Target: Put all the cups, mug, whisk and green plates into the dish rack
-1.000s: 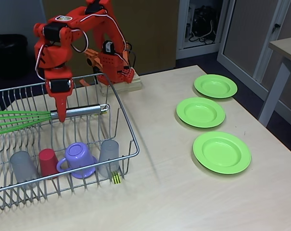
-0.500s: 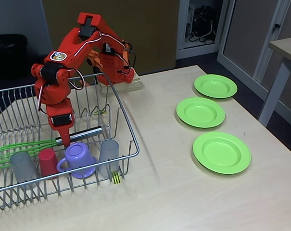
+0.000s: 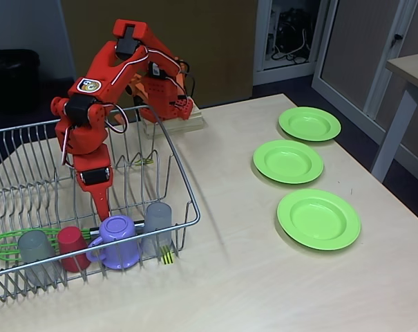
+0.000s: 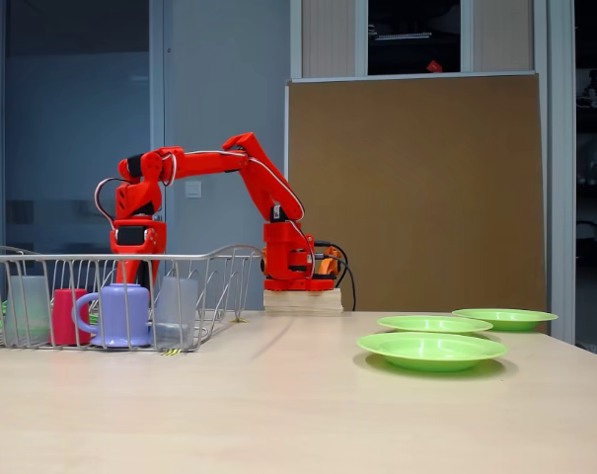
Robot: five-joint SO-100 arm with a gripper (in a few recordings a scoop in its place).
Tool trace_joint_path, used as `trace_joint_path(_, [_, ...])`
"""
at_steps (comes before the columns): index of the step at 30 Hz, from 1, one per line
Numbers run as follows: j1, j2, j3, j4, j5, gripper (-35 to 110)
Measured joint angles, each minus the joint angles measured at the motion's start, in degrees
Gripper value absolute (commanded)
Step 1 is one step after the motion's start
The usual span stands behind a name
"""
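Observation:
My red gripper [image 3: 102, 211] points straight down into the wire dish rack [image 3: 175, 163], its tips just behind the lavender mug [image 3: 119, 241], part open. The whisk [image 3: 3, 242] lies low in the rack with its green loops at the left, behind the cups. A grey cup [image 3: 34, 249], a red cup [image 3: 72, 245] and another grey cup [image 3: 157, 220] stand along the rack's front. Three green plates [image 3: 309, 123] [image 3: 288, 160] [image 3: 318, 218] lie on the table at the right. From the side, the gripper [image 4: 130, 276] reaches down behind the mug [image 4: 120, 316] inside the rack [image 4: 219, 259].
The arm's base [image 3: 168, 104] sits on a wooden block behind the rack's far right corner. Bare tabletop [image 3: 229, 263] lies between rack and plates. A second table's leg [image 3: 392, 131] stands beyond the right edge.
The gripper has come down into the rack with the whisk, which dropped from above the rack to lying low behind the cups. The mug shifted slightly forward.

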Motion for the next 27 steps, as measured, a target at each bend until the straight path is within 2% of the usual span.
trace_joint_path(6, [-2.02,8.7,5.1,-0.62,1.05,24])
trace_joint_path(15, [-10.02,27.51,12.13,-1.58,1.05,10])
trace_joint_path(22, [-26.28,36.39,21.62,-2.64,3.69,12])
trace_joint_path(27, [-39.55,36.74,28.65,-8.79,12.57,11])
